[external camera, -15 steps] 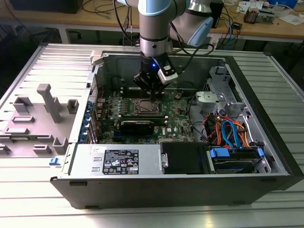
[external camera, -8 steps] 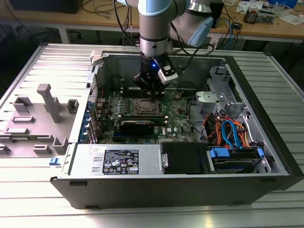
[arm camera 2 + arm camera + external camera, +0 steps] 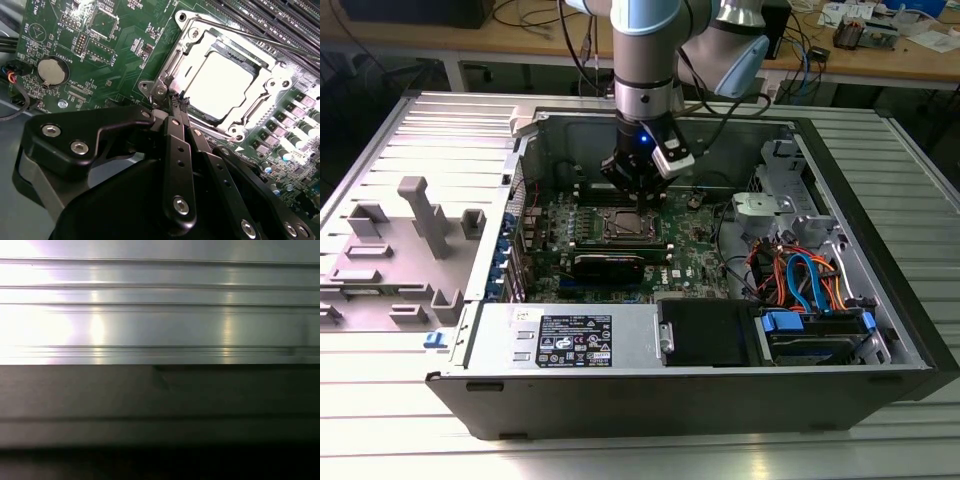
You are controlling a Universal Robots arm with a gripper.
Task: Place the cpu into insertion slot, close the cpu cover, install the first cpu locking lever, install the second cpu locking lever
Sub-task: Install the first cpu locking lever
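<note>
The table (image 3: 620,455) is big and silver, with long straight grooves in its top. An open computer case (image 3: 720,385) lies on it in the middle, with its open side facing up. Next to the case, toward the exterior view's left, a flat grey panel (image 3: 380,150) lies on the table and touches the case. Grey plastic pieces (image 3: 420,215) stick up from the panel. A small blue bit (image 3: 435,340) sits at the panel's near corner, just beside the case. The first wrist view shows a shiny grooved surface (image 3: 160,315) next to a dark band (image 3: 160,390).
</note>
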